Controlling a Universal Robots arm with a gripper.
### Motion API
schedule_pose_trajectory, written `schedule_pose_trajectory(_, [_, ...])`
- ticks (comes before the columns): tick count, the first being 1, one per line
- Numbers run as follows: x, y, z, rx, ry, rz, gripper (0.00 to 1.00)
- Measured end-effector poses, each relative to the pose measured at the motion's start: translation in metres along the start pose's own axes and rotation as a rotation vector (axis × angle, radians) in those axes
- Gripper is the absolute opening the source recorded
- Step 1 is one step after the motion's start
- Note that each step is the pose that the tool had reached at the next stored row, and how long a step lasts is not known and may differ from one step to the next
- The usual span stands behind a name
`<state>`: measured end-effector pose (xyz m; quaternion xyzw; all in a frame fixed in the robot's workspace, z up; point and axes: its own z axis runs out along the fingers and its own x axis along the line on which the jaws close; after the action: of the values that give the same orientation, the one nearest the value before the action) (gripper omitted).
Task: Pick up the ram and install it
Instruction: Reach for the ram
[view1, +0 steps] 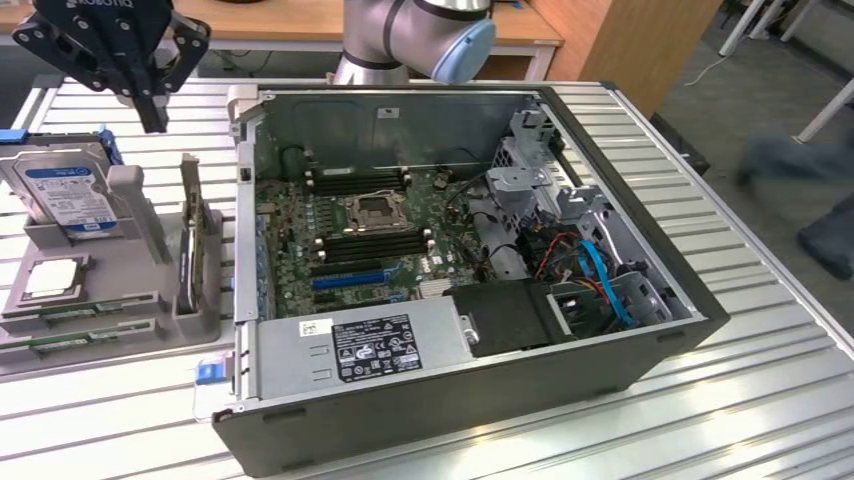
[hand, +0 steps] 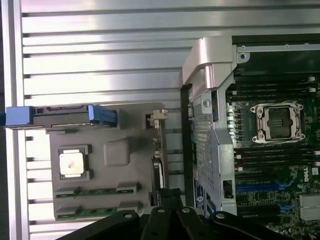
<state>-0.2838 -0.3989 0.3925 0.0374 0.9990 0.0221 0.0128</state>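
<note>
Hovering at the exterior view's left, over the far end of the slatted metal tabletop (view1: 747, 380), the arm's black pincer (view1: 151, 110) hangs with its fingers drawn together and nothing between them, well clear of the parts below. The ram (view1: 60, 312) stands on its long edge in a slot of the grey holder tray (view1: 134, 278), which sits on the exterior view's left of the open computer case (view1: 534, 400). A second green stick (view1: 67, 341) rests in the slot just beside it.

In the same tray a square silver processor chip (view1: 51, 278) sits next to the sticks, and a hard drive (view1: 64, 195) with a blue label stands propped at the tray's far end. Inside the case the motherboard (view1: 400, 265) lies exposed — its processor socket (view1: 374, 210) open, flanked on both sides by banks of long black memory slots (view1: 380, 245). A grey power supply (view1: 360, 350) with a black-and-white label fills the case's near corner. From the wrist view, the two sticks stand side by side in the tray — close to the pincer's dark linkage.
</note>
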Motion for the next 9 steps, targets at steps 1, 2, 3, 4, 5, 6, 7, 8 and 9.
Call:
schedule_pose_trajectory(1, [0.001,-0.0001,0.0000,0.0000,-0.0001,0.000,0.10])
schedule_pose_trajectory(2, [0.003,-0.0002,0.0000,-0.0001,-0.0001,0.000,0.10])
schedule_pose_trajectory(3, [0.004,-0.0003,-0.0001,0.0000,0.0000,0.000,0.10])
schedule_pose_trajectory(4, [0.006,-0.0005,-0.0001,0.0000,-0.0001,0.000,0.10])
schedule_pose_trajectory(5, [0.008,-0.0006,-0.0001,0.0000,-0.0001,0.000,0.10])
schedule_pose_trajectory(6, [0.009,-0.0007,-0.0002,0.0000,-0.0001,0.000,0.10])
schedule_pose_trajectory(7, [0.011,-0.0008,-0.0002,0.0000,-0.0001,0.000,0.10])
schedule_pose_trajectory(8, [0.012,-0.0009,-0.0003,0.0001,0.0000,0.000,0.10])
schedule_pose_trajectory(9, [0.014,-0.0010,-0.0003,0.0000,0.0000,0.000,0.10])
